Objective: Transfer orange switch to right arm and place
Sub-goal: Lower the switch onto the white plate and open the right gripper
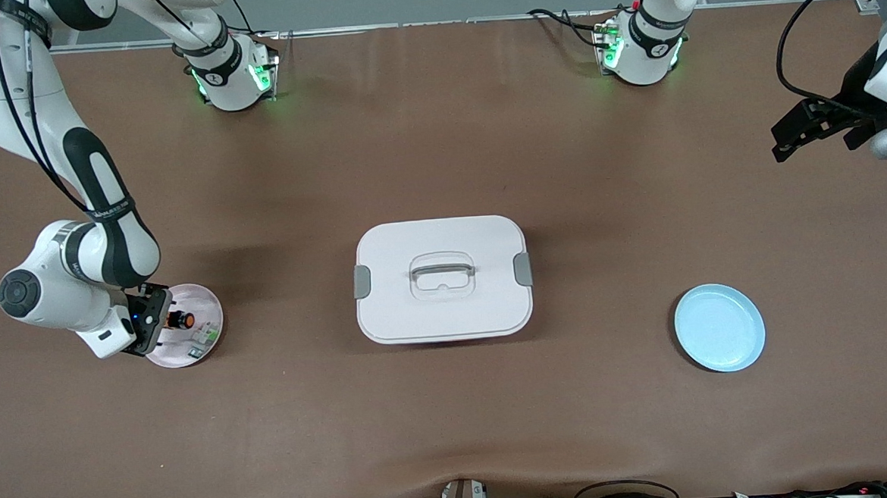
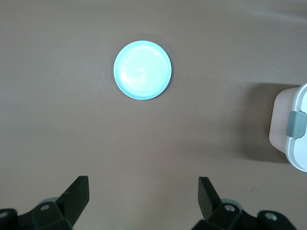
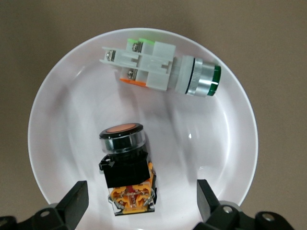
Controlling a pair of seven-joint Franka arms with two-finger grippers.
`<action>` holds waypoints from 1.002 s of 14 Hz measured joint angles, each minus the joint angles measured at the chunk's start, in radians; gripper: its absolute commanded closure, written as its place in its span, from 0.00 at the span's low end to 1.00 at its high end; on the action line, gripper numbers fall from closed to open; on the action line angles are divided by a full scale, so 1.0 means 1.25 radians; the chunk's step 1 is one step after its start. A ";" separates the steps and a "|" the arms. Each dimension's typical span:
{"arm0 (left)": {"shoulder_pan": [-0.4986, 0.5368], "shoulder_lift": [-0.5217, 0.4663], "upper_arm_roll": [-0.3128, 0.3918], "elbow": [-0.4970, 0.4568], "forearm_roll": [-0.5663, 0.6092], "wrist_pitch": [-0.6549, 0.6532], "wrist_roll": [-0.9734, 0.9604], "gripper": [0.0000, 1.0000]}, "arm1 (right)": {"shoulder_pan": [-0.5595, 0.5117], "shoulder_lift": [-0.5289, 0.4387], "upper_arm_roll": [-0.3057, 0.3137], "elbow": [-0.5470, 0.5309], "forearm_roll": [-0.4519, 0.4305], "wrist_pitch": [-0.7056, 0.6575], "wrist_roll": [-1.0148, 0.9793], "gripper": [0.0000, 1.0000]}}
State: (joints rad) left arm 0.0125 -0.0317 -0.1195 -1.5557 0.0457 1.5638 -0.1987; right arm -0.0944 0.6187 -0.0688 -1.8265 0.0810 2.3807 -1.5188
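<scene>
- On the pink plate [image 1: 207,311] lie two switches: one orange switch [image 3: 125,167], one green-and-white part [image 3: 160,67].
- Right gripper [image 3: 139,201] spread open, straddling the orange switch.
- Left gripper [image 2: 144,199] open, waiting above table.
- One blue plate [image 1: 719,328], one white box [image 1: 443,278].

The right gripper [image 1: 160,324] hid part of the pink plate [image 1: 207,303]. The white box [image 2: 292,127] was cut off in the left wrist view.

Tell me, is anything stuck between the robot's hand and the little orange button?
Nothing visible. The orange switch lies on the pink plate, right between the right end effector's open fingers; the green-and-white part lies beside it.
</scene>
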 measured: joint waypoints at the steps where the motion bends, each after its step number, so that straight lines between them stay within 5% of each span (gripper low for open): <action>1: 0.000 0.000 0.000 0.000 0.000 0.000 0.000 0.00 | 0.000 0.000 0.000 0.002 0.000 0.000 0.000 0.00; 9: 0.000 -0.001 0.000 0.000 0.000 -0.004 0.000 0.00 | -0.002 -0.012 -0.006 0.050 0.010 -0.076 0.021 0.00; 14: -0.001 -0.002 -0.002 0.000 0.000 -0.013 0.006 0.00 | -0.016 -0.029 -0.007 0.050 0.012 -0.103 0.272 0.00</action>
State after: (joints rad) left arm 0.0117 -0.0338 -0.1225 -1.5559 0.0457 1.5472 -0.1910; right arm -0.1144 0.5824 -0.0781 -1.7645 0.0955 2.2519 -1.1786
